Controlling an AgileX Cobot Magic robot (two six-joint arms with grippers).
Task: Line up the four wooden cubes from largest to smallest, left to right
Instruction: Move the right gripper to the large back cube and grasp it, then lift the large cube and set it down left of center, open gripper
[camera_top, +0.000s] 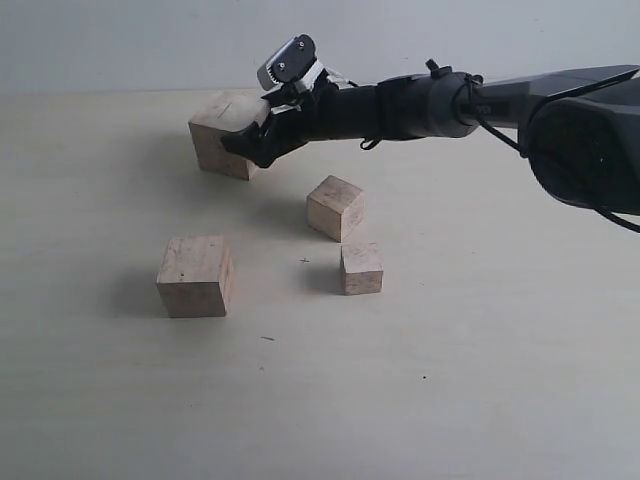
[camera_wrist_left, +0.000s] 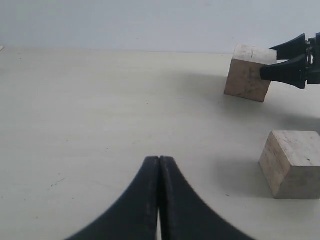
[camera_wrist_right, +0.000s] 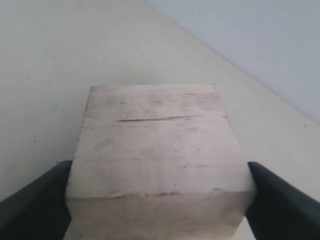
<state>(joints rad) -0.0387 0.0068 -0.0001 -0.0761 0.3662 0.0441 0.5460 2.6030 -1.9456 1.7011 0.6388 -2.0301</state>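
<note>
The largest cube (camera_top: 222, 135), with a short dark slit on its top, rests at the back left. My right gripper (camera_top: 258, 140) reaches across to it, one finger on each side wall, closing on it. The right wrist view shows the cube (camera_wrist_right: 155, 145) filling the space between the fingers (camera_wrist_right: 35, 200). The second largest cube (camera_top: 195, 275) stands front left, a smaller one (camera_top: 336, 207) lies turned near the middle, and the smallest (camera_top: 361, 268) sits just in front of it. My left gripper (camera_wrist_left: 159, 159) is shut on nothing above bare table and is out of the exterior view.
A pale tabletop (camera_top: 480, 380) runs to a plain light wall at the back. The left wrist view shows the largest cube (camera_wrist_left: 247, 72) with the right fingers (camera_wrist_left: 285, 72) on it, and a nearer cube (camera_wrist_left: 292, 162).
</note>
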